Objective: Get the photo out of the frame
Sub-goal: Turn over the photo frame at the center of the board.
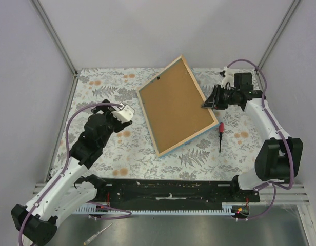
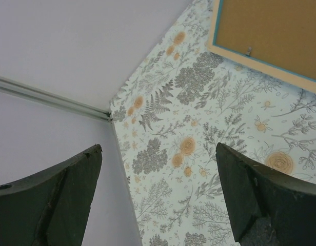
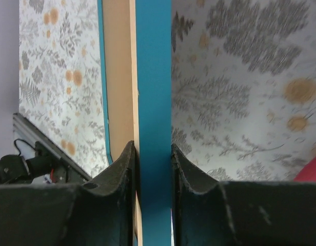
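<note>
The frame (image 1: 189,138) is held back-up and askew, its right side lifted off the floral table cover, with its light wood rim up and a blue side showing along the near edge. Inside it, only the plain brown board back of the photo (image 1: 173,105) shows; the printed side is hidden. My right gripper (image 1: 206,104) is shut on the frame's right edge. In the right wrist view the blue edge (image 3: 153,77) runs straight between the fingers of that gripper (image 3: 153,146). My left gripper (image 1: 126,114) hangs open and holds nothing, left of the frame. The left wrist view has this gripper (image 2: 158,148) over bare cover, with a frame corner (image 2: 260,64) at upper right.
A red-handled screwdriver (image 1: 220,134) lies on the cover just right of the frame's near corner, below the right gripper. White walls and metal posts (image 1: 55,36) close in the table on three sides. Another screwdriver (image 1: 96,236) lies on the metal shelf near the left arm's base.
</note>
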`<move>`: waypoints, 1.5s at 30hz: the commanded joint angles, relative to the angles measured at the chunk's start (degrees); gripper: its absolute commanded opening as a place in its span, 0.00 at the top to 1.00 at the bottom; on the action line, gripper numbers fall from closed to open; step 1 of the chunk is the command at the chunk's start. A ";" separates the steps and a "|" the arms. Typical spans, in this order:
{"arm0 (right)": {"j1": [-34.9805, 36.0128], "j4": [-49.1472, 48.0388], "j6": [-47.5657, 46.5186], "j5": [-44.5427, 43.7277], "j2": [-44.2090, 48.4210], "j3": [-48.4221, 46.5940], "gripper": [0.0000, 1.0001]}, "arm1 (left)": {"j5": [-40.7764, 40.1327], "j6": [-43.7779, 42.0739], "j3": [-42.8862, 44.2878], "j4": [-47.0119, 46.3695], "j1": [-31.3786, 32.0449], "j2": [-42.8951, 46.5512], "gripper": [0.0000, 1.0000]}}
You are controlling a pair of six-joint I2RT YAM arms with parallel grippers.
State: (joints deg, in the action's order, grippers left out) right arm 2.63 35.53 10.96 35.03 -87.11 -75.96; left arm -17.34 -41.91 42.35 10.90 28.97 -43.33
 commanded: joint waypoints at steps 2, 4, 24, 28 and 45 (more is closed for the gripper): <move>-1.14 -8.53 2.13 5.48 3.09 10.03 1.00 | 3.10 3.94 -5.25 -5.35 -0.23 -1.48 0.02; -1.84 -12.83 3.71 8.20 2.83 13.46 1.00 | 3.46 3.85 -7.36 -7.55 -0.23 -3.07 0.02; -4.66 -41.41 13.82 12.69 -1.22 31.67 1.00 | 1.96 2.10 -17.12 -26.00 -1.64 -19.94 0.01; -4.83 -44.22 15.14 15.07 -2.62 32.46 1.00 | 1.79 1.92 -17.30 -28.64 -1.99 -24.07 0.01; -4.83 -45.72 14.35 14.55 -6.58 32.90 0.94 | -0.24 1.74 -13.70 -39.29 -2.25 -43.76 0.01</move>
State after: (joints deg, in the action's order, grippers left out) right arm -2.11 -6.68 27.46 50.78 -93.01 -42.92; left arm -18.04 -41.36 26.55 -25.21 26.96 -84.66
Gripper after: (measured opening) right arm 0.314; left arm 0.991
